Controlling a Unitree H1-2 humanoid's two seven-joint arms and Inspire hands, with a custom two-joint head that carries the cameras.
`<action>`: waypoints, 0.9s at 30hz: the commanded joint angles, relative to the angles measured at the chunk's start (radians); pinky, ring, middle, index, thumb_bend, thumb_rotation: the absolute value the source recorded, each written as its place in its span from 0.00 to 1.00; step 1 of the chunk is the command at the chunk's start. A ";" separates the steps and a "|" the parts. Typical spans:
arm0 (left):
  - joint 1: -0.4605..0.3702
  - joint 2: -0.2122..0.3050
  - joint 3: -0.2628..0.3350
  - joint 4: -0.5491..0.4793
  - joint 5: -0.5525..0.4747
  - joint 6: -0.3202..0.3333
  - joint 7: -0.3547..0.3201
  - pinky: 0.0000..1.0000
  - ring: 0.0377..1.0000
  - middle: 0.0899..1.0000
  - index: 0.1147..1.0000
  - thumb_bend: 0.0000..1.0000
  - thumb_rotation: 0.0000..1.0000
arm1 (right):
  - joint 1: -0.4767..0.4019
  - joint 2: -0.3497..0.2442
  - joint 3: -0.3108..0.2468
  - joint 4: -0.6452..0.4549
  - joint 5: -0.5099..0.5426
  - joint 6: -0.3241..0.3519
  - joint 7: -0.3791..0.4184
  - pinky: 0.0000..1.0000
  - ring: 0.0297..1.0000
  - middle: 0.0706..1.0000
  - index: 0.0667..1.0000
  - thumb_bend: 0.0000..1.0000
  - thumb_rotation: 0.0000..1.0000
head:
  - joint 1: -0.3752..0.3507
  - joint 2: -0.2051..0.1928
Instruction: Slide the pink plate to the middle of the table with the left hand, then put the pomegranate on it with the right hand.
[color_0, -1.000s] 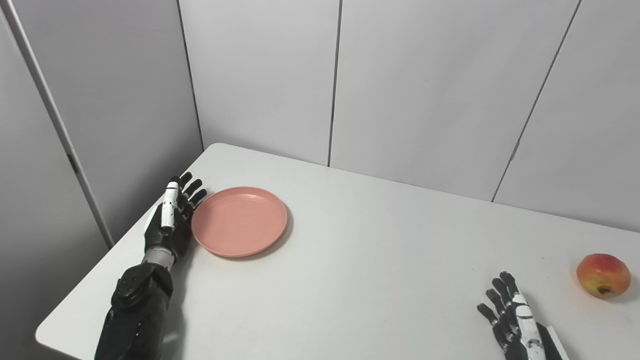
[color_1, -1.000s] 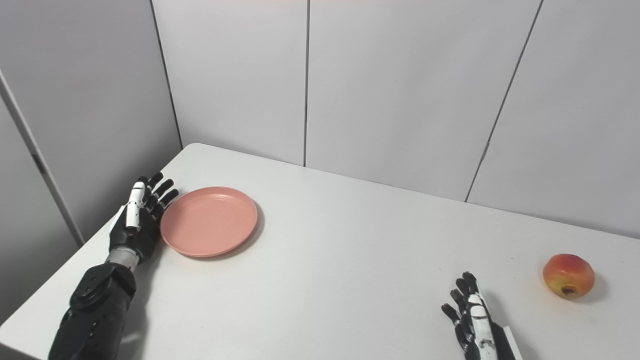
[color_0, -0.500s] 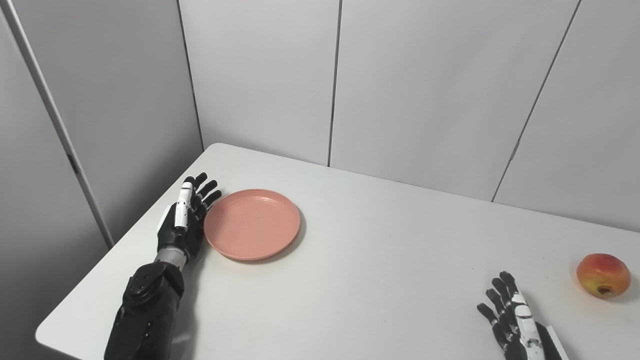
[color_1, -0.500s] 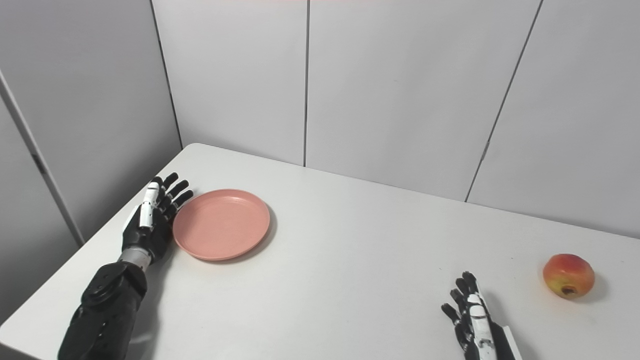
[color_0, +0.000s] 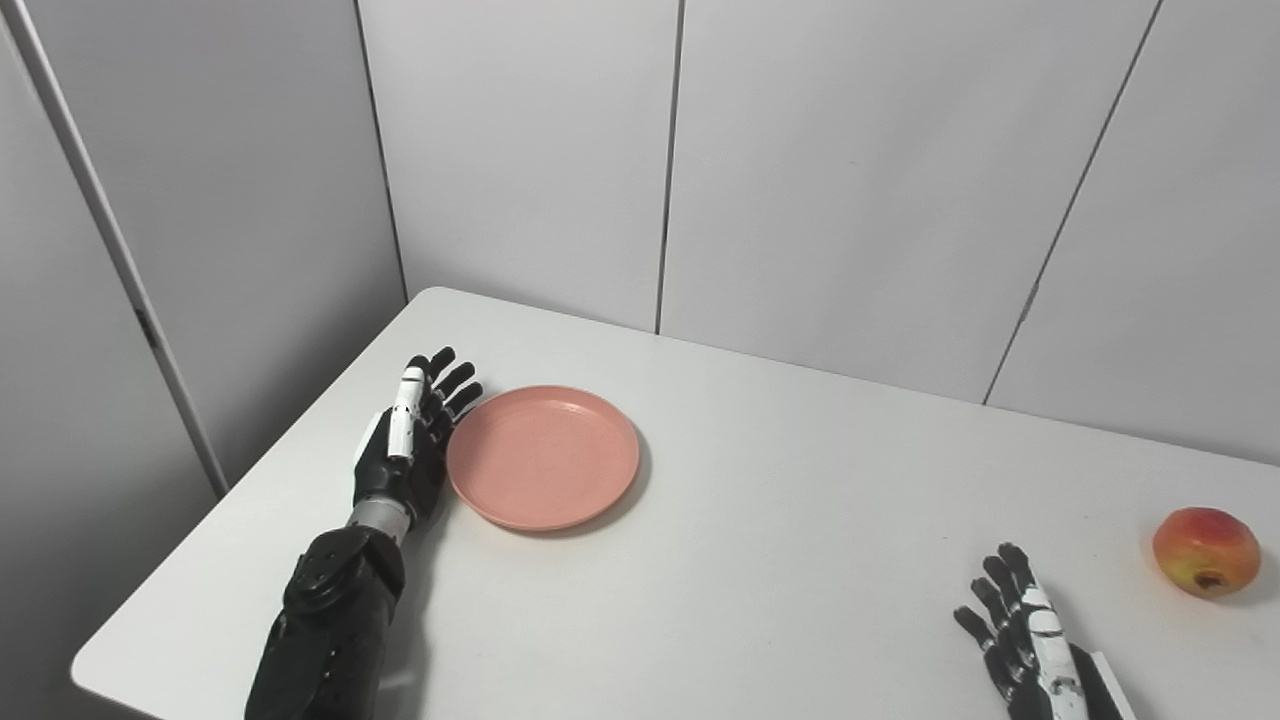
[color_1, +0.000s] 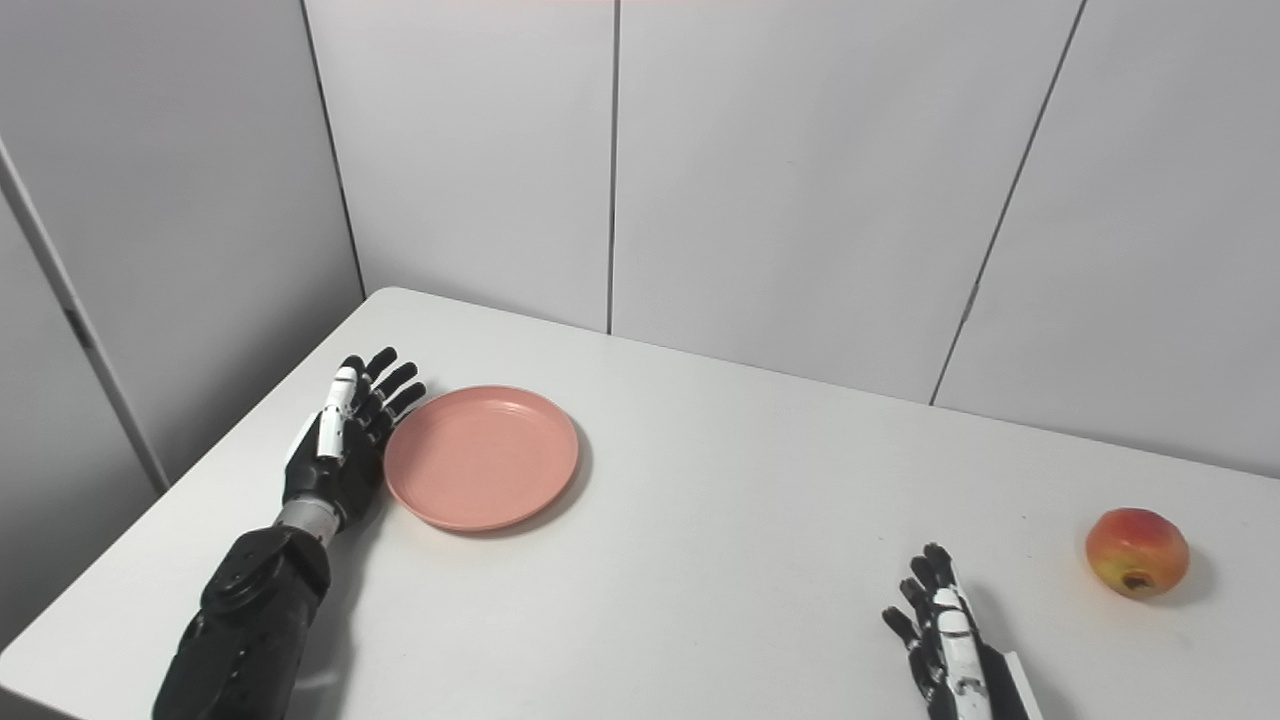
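The pink plate (color_0: 543, 457) lies flat on the left part of the white table (color_0: 780, 520). My left hand (color_0: 410, 440) stands on its edge with fingers straight and apart, its palm against the plate's left rim, holding nothing. A red and yellow pomegranate (color_0: 1205, 551) rests near the table's right edge. My right hand (color_0: 1030, 650) sits open at the bottom right, fingers spread, to the left of the pomegranate and apart from it.
Grey panel walls (color_0: 850, 180) close the table at the back and on the left. The table's left edge (color_0: 230, 500) runs just beside my left arm. Bare tabletop lies between the plate and the pomegranate.
My left hand has moved to the right and pushed the pink plate with it along the table. The right hand and the pomegranate have not moved.
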 joint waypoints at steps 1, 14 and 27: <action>-0.021 -0.005 -0.017 0.000 0.008 0.014 -0.010 0.90 0.90 0.90 0.89 0.38 1.00 | -0.020 0.006 0.002 -0.007 -0.005 -0.036 -0.001 1.00 1.00 1.00 1.00 0.11 1.00 | 0.000 0.003; -0.019 -0.034 -0.067 -0.032 0.030 0.013 -0.009 0.91 0.91 0.91 0.90 0.37 1.00 | -0.018 0.010 0.006 -0.020 -0.003 -0.026 0.002 1.00 1.00 1.00 1.00 0.14 1.00 | -0.022 0.024; -0.016 -0.089 -0.096 -0.085 0.050 0.074 0.019 0.94 0.92 0.92 0.92 0.39 1.00 | -0.021 0.007 0.013 -0.026 -0.005 -0.021 0.004 1.00 1.00 1.00 1.00 0.16 1.00 | -0.036 0.042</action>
